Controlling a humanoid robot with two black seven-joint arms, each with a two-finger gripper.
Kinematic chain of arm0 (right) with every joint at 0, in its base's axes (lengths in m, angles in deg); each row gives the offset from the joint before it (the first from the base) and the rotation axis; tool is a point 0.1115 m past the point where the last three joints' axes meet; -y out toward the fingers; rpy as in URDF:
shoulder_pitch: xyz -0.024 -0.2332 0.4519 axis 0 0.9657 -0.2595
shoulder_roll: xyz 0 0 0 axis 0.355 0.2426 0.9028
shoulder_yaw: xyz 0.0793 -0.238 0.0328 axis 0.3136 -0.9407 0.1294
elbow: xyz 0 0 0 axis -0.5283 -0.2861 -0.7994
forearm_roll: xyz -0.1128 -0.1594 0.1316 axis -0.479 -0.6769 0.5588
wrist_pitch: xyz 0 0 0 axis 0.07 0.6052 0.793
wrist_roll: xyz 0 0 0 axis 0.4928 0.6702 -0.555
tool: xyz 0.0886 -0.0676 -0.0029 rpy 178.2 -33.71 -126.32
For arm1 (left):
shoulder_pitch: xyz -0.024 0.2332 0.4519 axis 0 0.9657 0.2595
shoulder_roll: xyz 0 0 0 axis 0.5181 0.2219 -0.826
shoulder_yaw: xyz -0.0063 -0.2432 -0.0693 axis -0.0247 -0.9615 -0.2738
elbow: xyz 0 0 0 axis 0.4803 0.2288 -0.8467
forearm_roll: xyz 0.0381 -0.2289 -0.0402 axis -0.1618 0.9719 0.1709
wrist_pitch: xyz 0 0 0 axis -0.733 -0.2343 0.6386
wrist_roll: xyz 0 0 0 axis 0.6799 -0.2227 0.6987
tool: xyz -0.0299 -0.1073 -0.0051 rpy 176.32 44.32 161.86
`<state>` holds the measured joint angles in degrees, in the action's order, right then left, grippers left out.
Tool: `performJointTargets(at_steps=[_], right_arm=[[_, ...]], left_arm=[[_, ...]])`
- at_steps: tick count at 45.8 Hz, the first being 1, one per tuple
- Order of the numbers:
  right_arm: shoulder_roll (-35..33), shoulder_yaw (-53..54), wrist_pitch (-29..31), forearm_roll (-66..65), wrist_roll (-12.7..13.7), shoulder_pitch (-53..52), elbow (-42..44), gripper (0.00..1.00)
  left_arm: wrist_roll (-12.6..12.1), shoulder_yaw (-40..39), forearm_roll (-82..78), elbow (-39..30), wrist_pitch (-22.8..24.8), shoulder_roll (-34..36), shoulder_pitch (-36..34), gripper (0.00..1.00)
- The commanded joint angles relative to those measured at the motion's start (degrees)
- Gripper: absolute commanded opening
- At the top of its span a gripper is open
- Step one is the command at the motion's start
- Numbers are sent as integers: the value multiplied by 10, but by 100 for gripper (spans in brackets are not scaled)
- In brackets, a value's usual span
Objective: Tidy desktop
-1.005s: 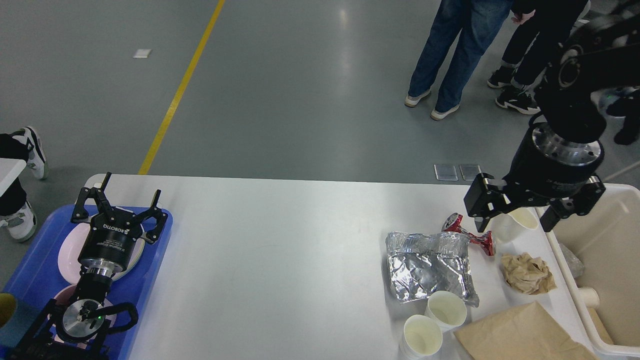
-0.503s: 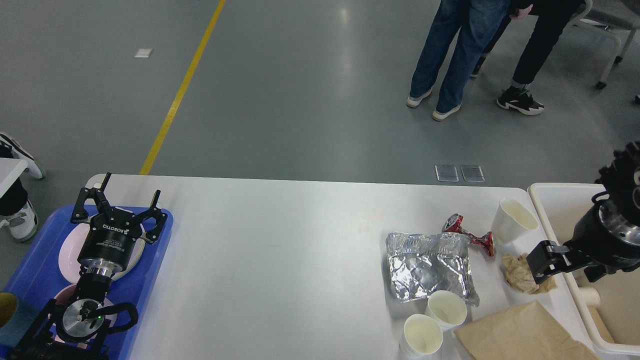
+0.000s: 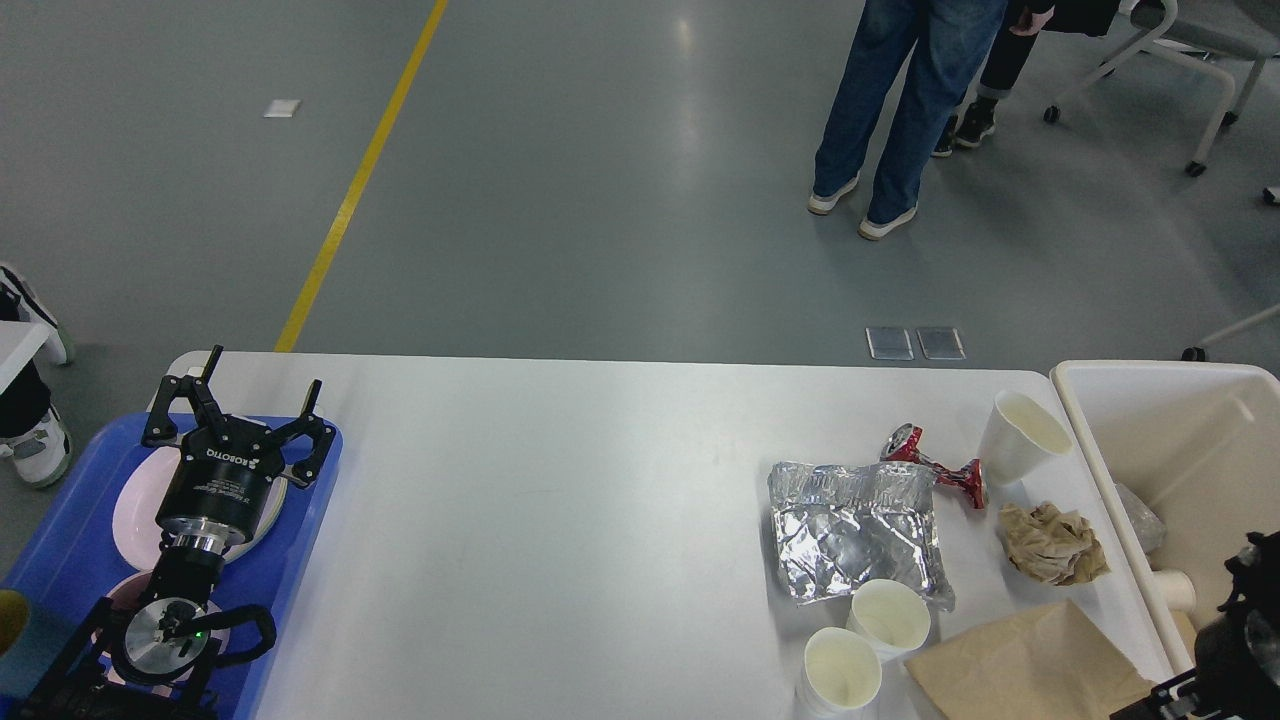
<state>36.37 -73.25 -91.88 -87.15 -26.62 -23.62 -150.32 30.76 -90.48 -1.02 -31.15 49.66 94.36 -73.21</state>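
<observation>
The left gripper point(image 3: 240, 415) hangs over the blue tray point(image 3: 60, 545) at the table's left end, its two fingers spread well apart and holding nothing; below it lie pale plates point(image 3: 135, 505) in the tray. Of the right arm point(image 3: 1235, 650) only a dark bulk shows at the lower right corner, over the white bin point(image 3: 1100, 440), and whether its gripper is apart or together cannot be told. The desktop point(image 3: 560, 520) fills the middle of the view, bare across its left and centre, with litter gathered at its right end: a crumpled foil sheet point(image 3: 855, 530), a crushed red can point(image 3: 935, 465) just behind it, a paper cup point(image 3: 1020, 438) tilted near the bin, a wad of brown paper point(image 3: 1052, 543), two upright paper cups point(image 3: 865, 645) at the near edge and a flat brown paper bag point(image 3: 1030, 665) beside them. Compared with a second ago, the right arm has left its place above the can and tilted cup and dropped back to the corner, while the left gripper and the litter stay as they were.
</observation>
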Motion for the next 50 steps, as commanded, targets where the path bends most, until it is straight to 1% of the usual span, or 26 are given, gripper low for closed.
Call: performJointTargets(at_steps=[1, 10, 16, 21, 26, 37, 38, 39, 42, 44, 45, 48, 50], right_arm=[[19, 9, -30, 1, 2, 48, 46, 88], [25, 15, -30, 4, 4, 84, 104, 88], [37, 16, -30, 4, 4, 101, 106, 91], [57, 39, -32, 7, 4, 132, 106, 91], [57, 77, -33, 15, 4, 155, 118, 91], [63, 99, -33, 39, 5, 178, 159, 89], [63, 99, -33, 38, 5, 180, 162, 86], [64, 99, -33, 38, 5, 184, 166, 80], [70, 99, -32, 38, 5, 193, 174, 55], [70, 99, -32, 38, 6, 195, 181, 42], [71, 99, -32, 37, 6, 195, 183, 38], [71, 99, -32, 37, 6, 199, 184, 33], [70, 99, -32, 37, 8, 200, 184, 23]], left_arm=[[0, 0, 0, 0, 0, 0, 0, 96], [0, 0, 0, 0, 0, 0, 0, 96], [0, 0, 0, 0, 0, 0, 0, 96], [0, 0, 0, 0, 0, 0, 0, 96], [0, 0, 0, 0, 0, 0, 0, 96], [0, 0, 0, 0, 0, 0, 0, 96], [0, 0, 0, 0, 0, 0, 0, 96], [0, 0, 0, 0, 0, 0, 0, 96], [0, 0, 0, 0, 0, 0, 0, 96], [0, 0, 0, 0, 0, 0, 0, 96], [0, 0, 0, 0, 0, 0, 0, 96], [0, 0, 0, 0, 0, 0, 0, 96], [0, 0, 0, 0, 0, 0, 0, 96]])
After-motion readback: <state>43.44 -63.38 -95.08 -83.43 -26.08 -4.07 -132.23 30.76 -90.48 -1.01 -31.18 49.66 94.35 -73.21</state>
